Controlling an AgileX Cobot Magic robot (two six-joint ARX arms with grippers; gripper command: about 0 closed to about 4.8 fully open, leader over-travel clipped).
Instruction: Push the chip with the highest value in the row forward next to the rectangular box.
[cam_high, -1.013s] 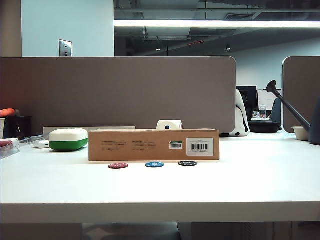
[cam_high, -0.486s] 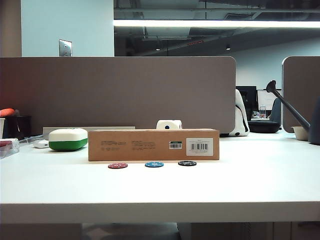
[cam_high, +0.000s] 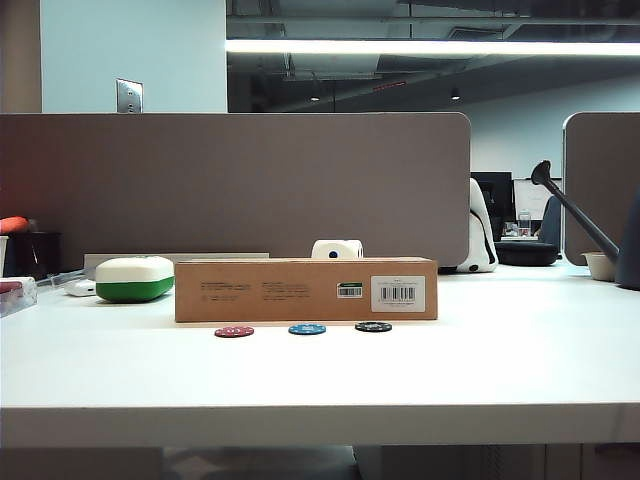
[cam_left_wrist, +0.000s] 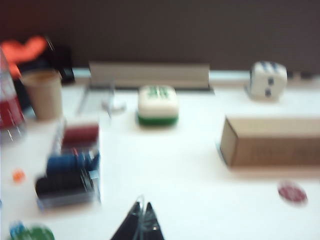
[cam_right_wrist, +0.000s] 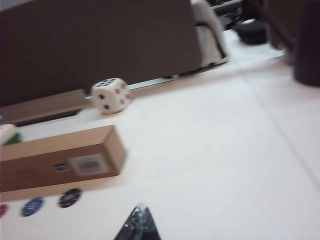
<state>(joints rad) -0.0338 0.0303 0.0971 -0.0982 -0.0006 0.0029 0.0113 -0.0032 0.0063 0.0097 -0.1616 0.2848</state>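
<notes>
Both wrist views blurred, left gripper (cam_left_wrist: 140, 225) and right gripper (cam_right_wrist: 138, 225) closed, clear of rectangular box (cam_high: 305, 290); black chip (cam_high: 373, 327) just before box, open table (cam_high: 520, 370) beside.

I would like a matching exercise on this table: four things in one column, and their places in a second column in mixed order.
Things:
1. black chip
2. red chip
3. white-and-green case
4. large die

Places:
A. behind the cardboard box
B. left end of the chip row
C. left of the box, apart from it
D. right end of the chip row, below the barcode label

Pairs: 1-D, 2-B, 3-C, 4-A
</notes>
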